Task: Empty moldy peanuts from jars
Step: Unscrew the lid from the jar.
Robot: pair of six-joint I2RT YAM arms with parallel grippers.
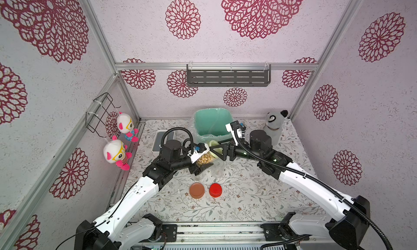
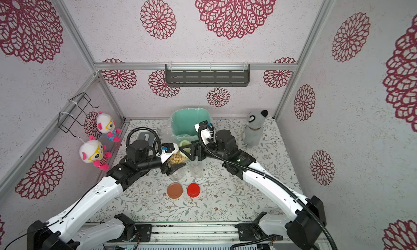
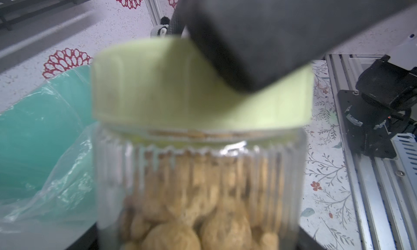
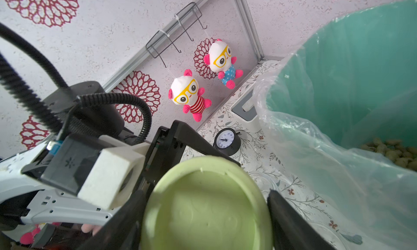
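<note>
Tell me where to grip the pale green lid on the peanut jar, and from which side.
Grip the pale green lid by its short side wall, with fingers on opposite points of the round rim, coming straight at its flat top. The left gripper holds the jar tilted with the lid facing the right gripper, which can meet it end-on.

Far centre, a mint-green bin (image 1: 204,122) with a clear plastic liner stands on the floral table cover (image 1: 248,199), a flat white-and-grey device (image 1: 158,139) just to its left and a small black clock (image 4: 226,141) nearby. On the left wall, two plush dolls in yellow glasses, one polka-dotted (image 1: 125,124), one striped (image 1: 116,154), dangle from a black wire rack (image 1: 101,111). Far right, a plush panda (image 1: 274,120) sits in the corner, with a grey slotted shelf (image 1: 228,77) on the back wall.
</note>
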